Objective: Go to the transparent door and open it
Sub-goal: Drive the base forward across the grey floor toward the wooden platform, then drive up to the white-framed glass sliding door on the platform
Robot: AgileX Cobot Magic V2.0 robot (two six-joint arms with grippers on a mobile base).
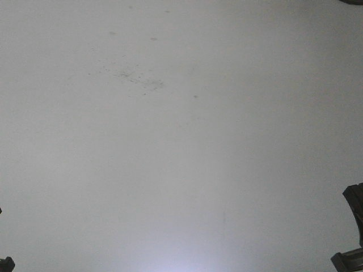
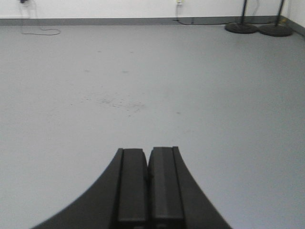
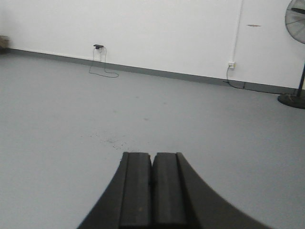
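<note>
— Grey floor (image 1: 181,170) fills the front view, doesn't it?

— Nearly all of it, smooth and bare, with a patch of fine dark scuff marks (image 1: 136,78) to the upper left. Dark parts (image 1: 354,226) of some machine poke in at the lower right edge; what they are I cannot tell.

— And the pincers?

— The left gripper (image 2: 147,152) has its two black fingers pressed flat together with nothing between them. The right gripper (image 3: 152,157) is the same, fingers touching and empty. Both hang over the open floor.

— What lies far off?

— A white wall (image 3: 167,33) with a grey baseboard (image 3: 157,72). From the right wrist I see a loose cable (image 3: 102,71) at the wall's foot on the left, a socket (image 3: 231,64) further right, and a standing fan (image 3: 298,19) at the far right edge. From the left wrist, two round black stand bases (image 2: 241,27) sit side by side at the far right.

— Where is the transparent door?

— I cannot tell; no view shows it.
</note>
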